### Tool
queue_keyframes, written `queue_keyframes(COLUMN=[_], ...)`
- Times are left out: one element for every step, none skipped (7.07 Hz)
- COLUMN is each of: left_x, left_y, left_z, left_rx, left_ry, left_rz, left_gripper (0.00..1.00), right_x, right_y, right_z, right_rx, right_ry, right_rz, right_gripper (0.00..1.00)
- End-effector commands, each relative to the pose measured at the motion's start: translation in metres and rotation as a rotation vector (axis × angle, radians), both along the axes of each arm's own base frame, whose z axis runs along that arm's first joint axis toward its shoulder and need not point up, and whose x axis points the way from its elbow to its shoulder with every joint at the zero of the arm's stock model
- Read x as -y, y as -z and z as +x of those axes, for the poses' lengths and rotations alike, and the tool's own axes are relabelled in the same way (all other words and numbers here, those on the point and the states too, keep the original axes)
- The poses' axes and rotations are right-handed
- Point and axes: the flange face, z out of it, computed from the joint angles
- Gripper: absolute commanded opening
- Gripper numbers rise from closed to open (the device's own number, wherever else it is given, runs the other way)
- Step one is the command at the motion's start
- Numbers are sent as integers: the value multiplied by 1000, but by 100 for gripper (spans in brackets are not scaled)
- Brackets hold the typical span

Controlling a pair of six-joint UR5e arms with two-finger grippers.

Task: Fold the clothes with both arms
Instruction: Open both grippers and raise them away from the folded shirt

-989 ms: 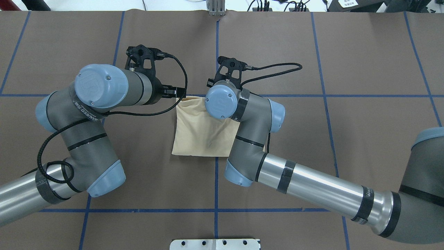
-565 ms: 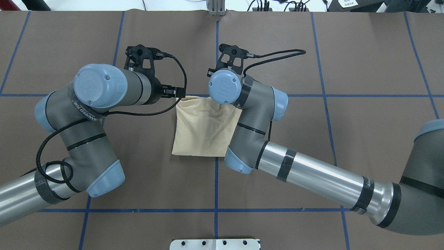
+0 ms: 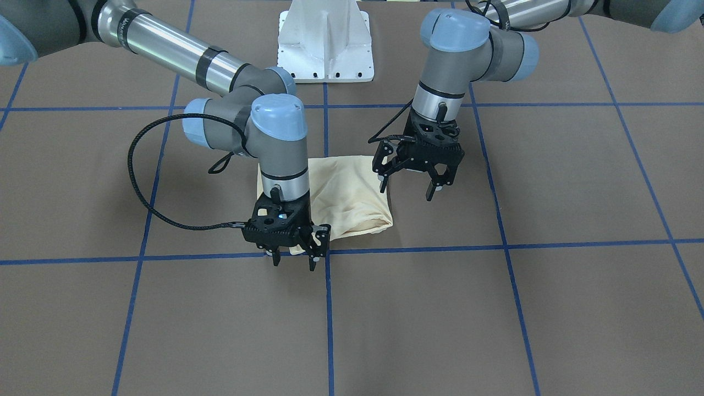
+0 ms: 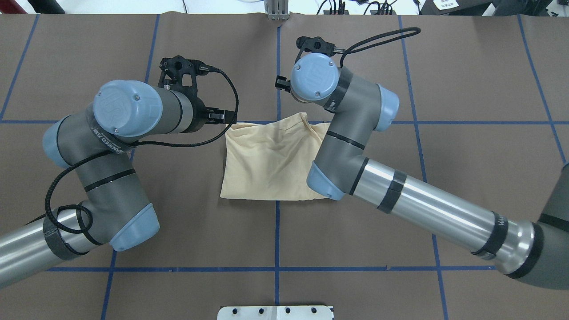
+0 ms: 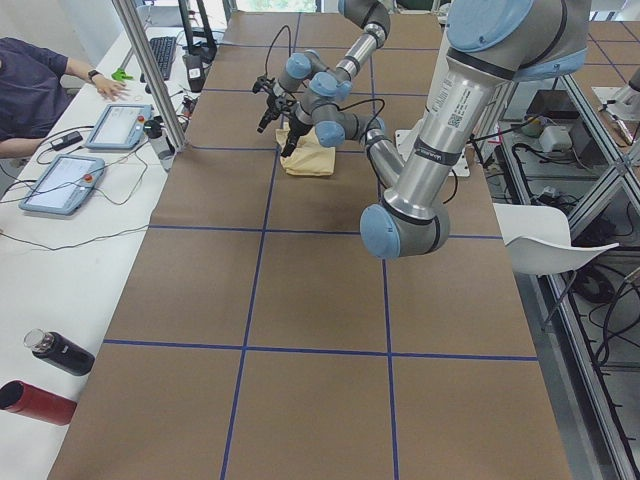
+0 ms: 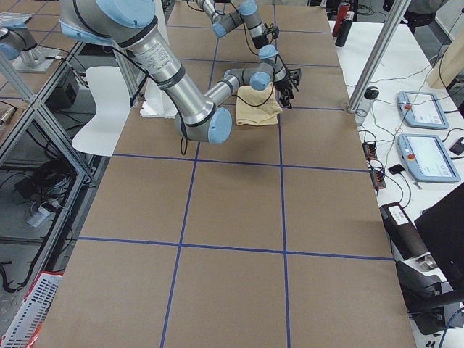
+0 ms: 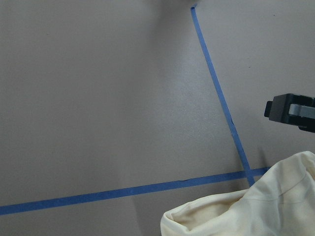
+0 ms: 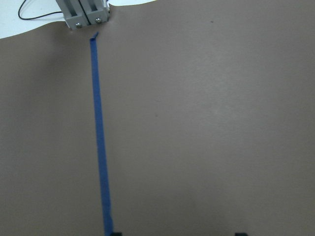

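The cream-yellow shirt (image 4: pixel 266 164) lies folded into a small, roughly square bundle at the table's middle; it also shows in the front view (image 3: pixel 352 192). Its print is hidden. My left gripper (image 3: pixel 407 187) is open and empty, hovering high above the table, beside the bundle's far left corner. My right gripper (image 3: pixel 293 261) is open and empty, hovering beyond the bundle's far edge, near a blue tape line. In the overhead view both grippers are mostly hidden under their wrists. The left wrist view shows a corner of the shirt (image 7: pixel 256 211). The right wrist view shows bare table and a metal bracket at its far edge.
The brown table cover (image 4: pixel 466 80) carries a grid of blue tape lines (image 4: pixel 277 231). A white pedestal (image 3: pixel 325 41) stands at the robot's side. A metal bracket (image 4: pixel 276 11) sits at the far edge. Tablets (image 5: pixel 125 125) and bottles (image 5: pixel 60 352) lie on the operators' side table.
My right arm has moved away from the shirt, towards the table's far edge and to the right, uncovering the bundle's far right corner. My left arm has barely moved.
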Motion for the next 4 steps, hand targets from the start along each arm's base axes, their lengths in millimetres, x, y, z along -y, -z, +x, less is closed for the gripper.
queue_keyframes(left_x=[-4, -28, -43, -48], left_y=[21, 23, 17, 12], left_z=[-45, -80, -121, -157], left_rx=[75, 120, 165, 192], left_ry=[-25, -48, -66, -60], left_rz=[-5, 9, 24, 28], left_gripper=[100, 100, 100, 100], right_x=[-49, -75, -89, -91], right_y=[-16, -16, -31, -73], right_z=[111, 161, 211, 268], right_rx=[-38, -75, -135, -218], right_ry=[116, 165, 224, 277], right_rz=[-5, 8, 11, 32], right_gripper=[100, 100, 100, 100])
